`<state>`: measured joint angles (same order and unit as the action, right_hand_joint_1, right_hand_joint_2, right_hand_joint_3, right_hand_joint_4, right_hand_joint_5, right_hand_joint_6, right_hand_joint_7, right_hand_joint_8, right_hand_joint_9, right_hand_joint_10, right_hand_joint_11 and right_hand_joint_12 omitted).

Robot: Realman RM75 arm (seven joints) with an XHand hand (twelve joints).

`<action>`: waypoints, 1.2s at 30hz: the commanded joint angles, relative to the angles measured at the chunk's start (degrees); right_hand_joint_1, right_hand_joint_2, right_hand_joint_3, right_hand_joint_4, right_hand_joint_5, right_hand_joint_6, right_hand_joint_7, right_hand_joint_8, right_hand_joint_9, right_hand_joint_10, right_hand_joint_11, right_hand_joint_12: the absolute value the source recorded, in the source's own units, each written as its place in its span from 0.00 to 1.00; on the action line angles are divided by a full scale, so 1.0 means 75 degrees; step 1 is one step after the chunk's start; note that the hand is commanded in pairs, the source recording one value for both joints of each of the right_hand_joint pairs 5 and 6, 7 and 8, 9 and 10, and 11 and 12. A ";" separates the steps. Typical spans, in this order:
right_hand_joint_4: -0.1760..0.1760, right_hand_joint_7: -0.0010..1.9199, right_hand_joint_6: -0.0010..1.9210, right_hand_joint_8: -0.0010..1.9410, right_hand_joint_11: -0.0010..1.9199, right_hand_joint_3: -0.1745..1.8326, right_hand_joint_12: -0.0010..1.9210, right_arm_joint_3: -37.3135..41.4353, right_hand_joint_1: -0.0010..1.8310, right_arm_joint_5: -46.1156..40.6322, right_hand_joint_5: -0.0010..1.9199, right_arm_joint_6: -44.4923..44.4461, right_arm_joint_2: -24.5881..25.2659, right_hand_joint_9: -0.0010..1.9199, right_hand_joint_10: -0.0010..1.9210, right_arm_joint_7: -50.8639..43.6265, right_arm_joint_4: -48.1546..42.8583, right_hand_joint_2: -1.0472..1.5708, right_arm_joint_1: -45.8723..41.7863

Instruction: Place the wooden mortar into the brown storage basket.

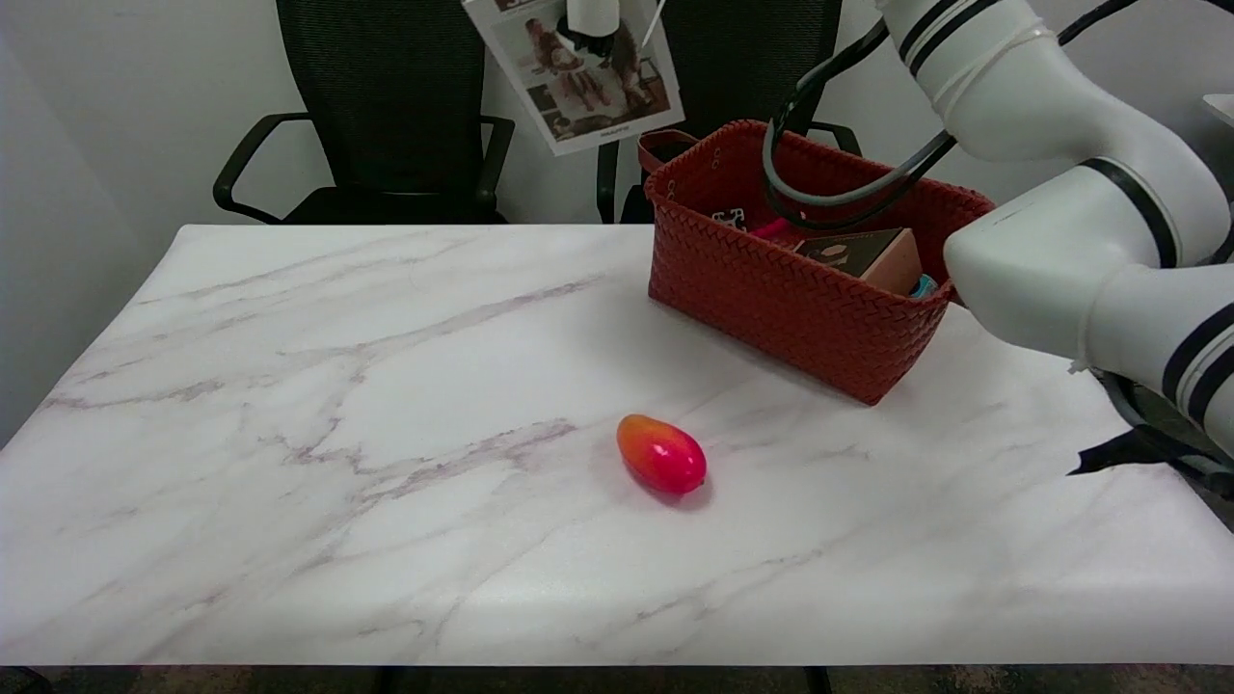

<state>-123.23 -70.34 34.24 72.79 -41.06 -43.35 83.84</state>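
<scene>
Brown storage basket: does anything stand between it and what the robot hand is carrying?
No wooden mortar shows. The robot hand holds a book in the air, up and left of the basket, with nothing visible between them. A brown box and small items already lie in the basket, mostly toward its right end.
</scene>
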 commanded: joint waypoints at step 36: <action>0.50 0.73 0.52 0.72 0.76 1.00 0.76 0.0742 0.73 0.2360 0.52 0.0331 -0.1915 0.76 0.76 0.1299 -0.0580 0.50 -0.0496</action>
<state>-118.24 -54.78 34.54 62.09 -37.13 -45.39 84.35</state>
